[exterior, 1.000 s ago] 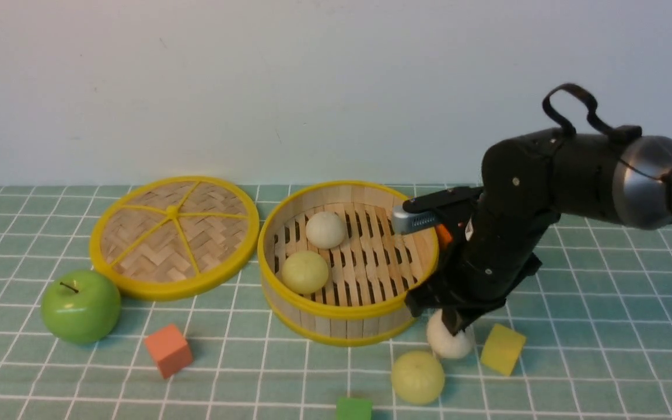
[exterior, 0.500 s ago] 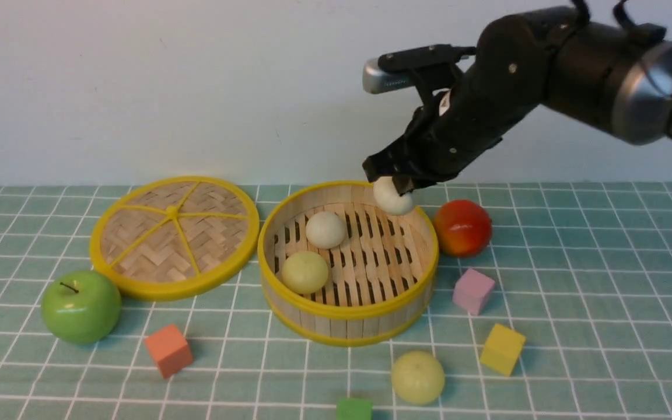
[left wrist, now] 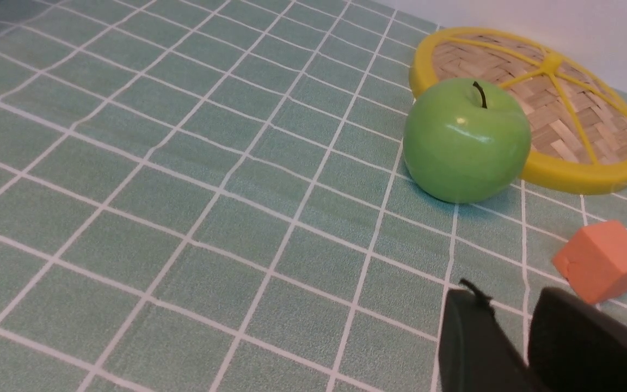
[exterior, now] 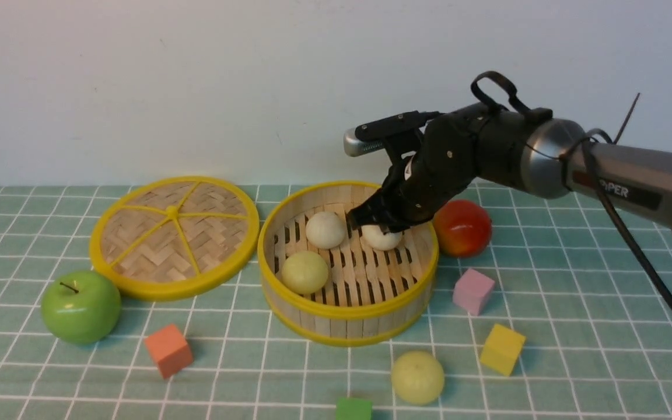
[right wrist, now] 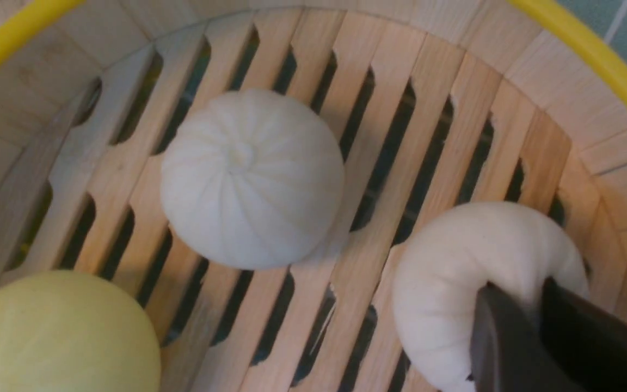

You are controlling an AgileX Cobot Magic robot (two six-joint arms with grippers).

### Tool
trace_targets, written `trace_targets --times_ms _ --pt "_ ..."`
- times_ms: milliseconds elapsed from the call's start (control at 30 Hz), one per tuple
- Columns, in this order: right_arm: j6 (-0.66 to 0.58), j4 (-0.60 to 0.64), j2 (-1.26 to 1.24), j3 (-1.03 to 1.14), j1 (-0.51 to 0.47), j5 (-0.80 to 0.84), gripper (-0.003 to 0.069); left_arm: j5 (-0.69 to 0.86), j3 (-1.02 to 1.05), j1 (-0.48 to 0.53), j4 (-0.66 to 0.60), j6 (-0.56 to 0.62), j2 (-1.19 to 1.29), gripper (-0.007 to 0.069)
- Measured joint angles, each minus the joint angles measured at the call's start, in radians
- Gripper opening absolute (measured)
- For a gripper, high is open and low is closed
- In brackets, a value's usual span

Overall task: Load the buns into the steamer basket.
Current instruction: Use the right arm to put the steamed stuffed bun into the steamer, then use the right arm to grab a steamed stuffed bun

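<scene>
Inside steamer basket [exterior: 347, 322] | right jaws opening on off-white bun [exterior: 384, 241] | left jaws: width cannot be told

Place: a staged robot test bench in a lab.
Surface: teal cloth printed with a white grid [exterior: 575, 291], under the round pale bamboo steamer basket with yellow rims [exterior: 347, 326].
Backdrop: plain white wall [exterior: 196, 87] behind the basket.
Props: small orange cube [exterior: 167, 350], yellow cube [exterior: 502, 349] and green cube [exterior: 353, 410] in front of the basket.
Machine: black-and-grey robot arm lettered "PIPER" [exterior: 651, 175], over the basket.
</scene>
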Motion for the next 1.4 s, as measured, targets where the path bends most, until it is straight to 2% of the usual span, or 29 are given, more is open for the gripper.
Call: trace_targets --times_ms 167,233,333,467,567,633,667,733,833,967,1167,1400 --pt "0.022 -0.002 -0.011 -0.094 0.0 0.176 0.0354 0.0 0.0 0.0 0.0 0.0 0.0 0.0168" --pt "0.022 -0.002 -0.029 -0.131 0.0 0.269 0.0413 0.0 0.0 0.0 0.0 0.0 0.0 0.0171" --pt "0.015 -0.002 -0.092 -0.162 0.0 0.423 0.0456 0.0 0.0 0.0 0.0 0.0 0.0 0.0176" --pt "0.005 0.003 -0.165 -0.135 0.0 0.529 0.0449 0.0 0.0 0.0 0.0 0.0 0.0 0.0179" --pt "0.005 0.055 -0.231 -0.018 0.0 0.552 0.0402 0.0 0.0 0.0 0.0 0.0 0.0 0.0179" --pt "-0.003 0.12 -0.272 0.134 0.015 0.505 0.0339 0.0 0.0 0.0 0.0 0.0 0.0 0.0179" --pt "-0.004 0.124 -0.276 0.146 0.02 0.499 0.0333 0.0 0.0 0.0 0.0 0.0 0.0 0.0179" --pt "-0.008 0.156 -0.294 0.269 0.054 0.439 0.0267 0.0 0.0 0.0 -0.001 0.0 0.0 0.0182" --pt "-0.007 0.166 -0.301 0.359 0.106 0.392 0.0217 0.0 0.0 0.0 -0.001 0.0 0.0 0.0183" --pt "0.022 0.142 -0.303 0.413 0.146 0.34 0.0214 0.0 0.0 0.0 -0.001 0.0 0.0 0.0183" --pt "0.049 0.092 -0.305 0.416 0.154 0.27 0.0252 0.0 0.0 0.0 -0.001 0.0 0.0 0.0183" --pt "0.051 0.073 -0.274 0.42 0.154 0.254 0.0237 0.0 0.0 0.0 -0.001 0.0 0.0 0.0183"
